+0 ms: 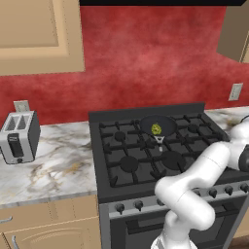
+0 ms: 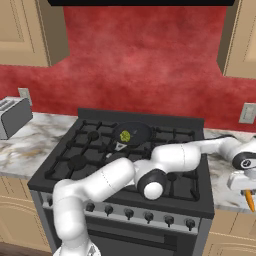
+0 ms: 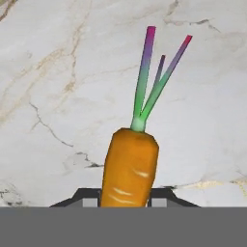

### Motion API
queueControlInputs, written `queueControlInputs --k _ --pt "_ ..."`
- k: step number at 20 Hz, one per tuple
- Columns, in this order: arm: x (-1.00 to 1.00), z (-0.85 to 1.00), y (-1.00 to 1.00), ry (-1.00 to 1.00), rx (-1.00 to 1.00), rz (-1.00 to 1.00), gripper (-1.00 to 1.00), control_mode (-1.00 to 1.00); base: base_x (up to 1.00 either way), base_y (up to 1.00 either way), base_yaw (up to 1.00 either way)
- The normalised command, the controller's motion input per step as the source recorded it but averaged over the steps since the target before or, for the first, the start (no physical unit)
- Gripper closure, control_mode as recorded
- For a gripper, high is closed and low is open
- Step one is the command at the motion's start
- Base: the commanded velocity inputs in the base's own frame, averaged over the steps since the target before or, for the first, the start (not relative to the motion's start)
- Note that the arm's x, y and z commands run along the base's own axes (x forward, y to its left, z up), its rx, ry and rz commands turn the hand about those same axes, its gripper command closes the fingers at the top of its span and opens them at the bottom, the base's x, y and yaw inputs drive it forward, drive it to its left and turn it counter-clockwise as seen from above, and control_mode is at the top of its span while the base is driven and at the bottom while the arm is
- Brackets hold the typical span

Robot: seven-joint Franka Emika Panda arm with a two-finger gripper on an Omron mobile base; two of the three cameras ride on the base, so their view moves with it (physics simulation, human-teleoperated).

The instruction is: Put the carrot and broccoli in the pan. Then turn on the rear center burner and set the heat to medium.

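In the hand view my gripper (image 3: 123,198) is shut on the carrot (image 3: 130,166), an orange root with green-purple stalks pointing away from the hand, over the marble counter (image 3: 58,96). From the right base view the gripper (image 2: 246,186) is low over the counter right of the stove, and the carrot's (image 2: 249,200) orange tip pokes out below it. The dark pan (image 1: 163,124) stands on the stove's back row, in the middle, with the yellow-green broccoli (image 1: 156,129) inside it. The pan (image 2: 137,132) covers the rear center burner, and the broccoli (image 2: 125,135) shows in this view too.
The black stove (image 1: 131,163) has a row of knobs (image 1: 138,204) along its front, which also appear as knobs (image 2: 129,213) from the other side. A silver toaster (image 1: 18,136) stands on the left counter. My arm stretches across the stove's front right.
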Motion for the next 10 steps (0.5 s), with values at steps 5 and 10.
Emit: queueControlInputs --k 5,10 --pt "-0.29 0.29 0.42 -0.17 0.12 0.03 1.00 -1.00 0.00 0.00 0.00" --pt "-0.18 0.39 0.59 -0.21 0.10 0.05 1.00 -1.00 0.00 0.00 0.00"
